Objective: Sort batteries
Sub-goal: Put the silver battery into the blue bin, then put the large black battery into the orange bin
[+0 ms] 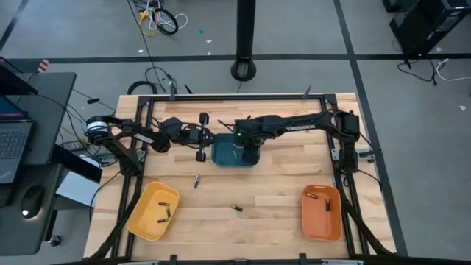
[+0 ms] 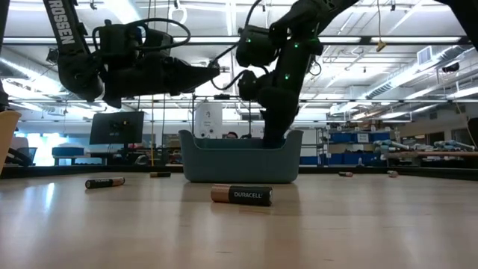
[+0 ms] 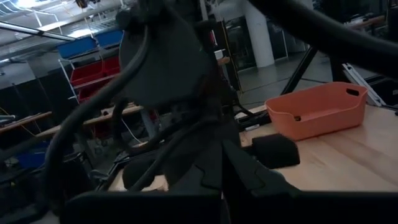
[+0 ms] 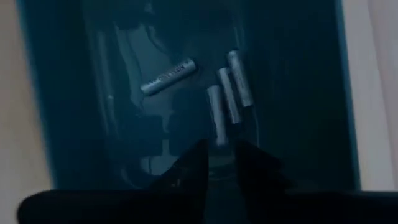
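The right gripper (image 4: 219, 163) is reaching down into the blue bin (image 1: 224, 157), its jaws parted narrowly just short of three batteries (image 4: 229, 94) lying side by side. The left gripper (image 1: 200, 137) is hovering beside the bin; its jaws are shut.

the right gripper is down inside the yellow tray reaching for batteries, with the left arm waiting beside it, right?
Not quite: the right gripper is down inside the blue bin at the table's middle, not the yellow tray. The high view shows it, and the right wrist view shows batteries just ahead of it. The left arm does wait beside it.
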Robot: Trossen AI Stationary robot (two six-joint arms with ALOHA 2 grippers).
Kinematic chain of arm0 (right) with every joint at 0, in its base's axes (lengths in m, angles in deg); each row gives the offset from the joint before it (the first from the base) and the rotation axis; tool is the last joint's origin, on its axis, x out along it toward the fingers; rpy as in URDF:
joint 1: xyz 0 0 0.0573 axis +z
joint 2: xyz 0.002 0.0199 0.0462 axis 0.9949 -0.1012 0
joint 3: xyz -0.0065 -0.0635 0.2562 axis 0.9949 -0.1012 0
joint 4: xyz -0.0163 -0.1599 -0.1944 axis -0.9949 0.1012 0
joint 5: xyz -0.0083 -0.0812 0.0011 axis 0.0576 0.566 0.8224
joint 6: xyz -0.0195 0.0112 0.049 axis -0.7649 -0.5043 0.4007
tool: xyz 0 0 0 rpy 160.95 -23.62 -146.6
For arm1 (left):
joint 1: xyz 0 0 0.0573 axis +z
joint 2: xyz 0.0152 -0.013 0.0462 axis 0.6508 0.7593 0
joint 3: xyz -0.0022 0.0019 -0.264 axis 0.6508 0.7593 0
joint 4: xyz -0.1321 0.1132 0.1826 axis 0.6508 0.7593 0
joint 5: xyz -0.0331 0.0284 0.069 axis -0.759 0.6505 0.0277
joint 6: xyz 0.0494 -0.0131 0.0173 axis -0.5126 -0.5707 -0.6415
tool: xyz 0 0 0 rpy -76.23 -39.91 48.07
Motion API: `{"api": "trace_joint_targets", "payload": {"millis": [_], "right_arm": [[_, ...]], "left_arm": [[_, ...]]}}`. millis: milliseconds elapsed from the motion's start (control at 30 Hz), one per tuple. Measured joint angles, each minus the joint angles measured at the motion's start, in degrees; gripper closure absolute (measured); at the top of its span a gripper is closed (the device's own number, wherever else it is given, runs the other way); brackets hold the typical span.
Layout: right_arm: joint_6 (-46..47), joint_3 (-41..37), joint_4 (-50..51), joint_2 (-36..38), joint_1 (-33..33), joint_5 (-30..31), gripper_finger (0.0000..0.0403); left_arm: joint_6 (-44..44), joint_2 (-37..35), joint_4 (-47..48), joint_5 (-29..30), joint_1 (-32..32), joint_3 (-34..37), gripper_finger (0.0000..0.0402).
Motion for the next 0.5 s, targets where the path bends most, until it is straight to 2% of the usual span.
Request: {"api": "trace_joint_targets", "payload": {"millis": [167, 300, 400, 500], "right_arm": [[0.72, 0.0, 0.57, 4.03, 1.71, 0.29, 0.0275], [5.25, 0.01, 8.61, 9.32, 3.72, 2.55, 0.0268], [11.28, 0.07, 18.33, 12.65, 6.04, 2.8, 0.0291], [17.84, -0.03, 26.47, 14.23, 8.88, 2.85, 0.0338]], "left_arm": [[-0.37, 0.0, 0.67, 0.01, 0.0, 0.0, 0.0396], [-0.42, 0.0, 1.42, 0.02, 0.0, 0.0, 0.0396], [-0.73, 0.0, 1.89, 0.03, 0.0, 0.0, 0.0396], [-1.88, 0.0, 2.6, 0.03, 0.0, 0.0, 0.0396]]}}
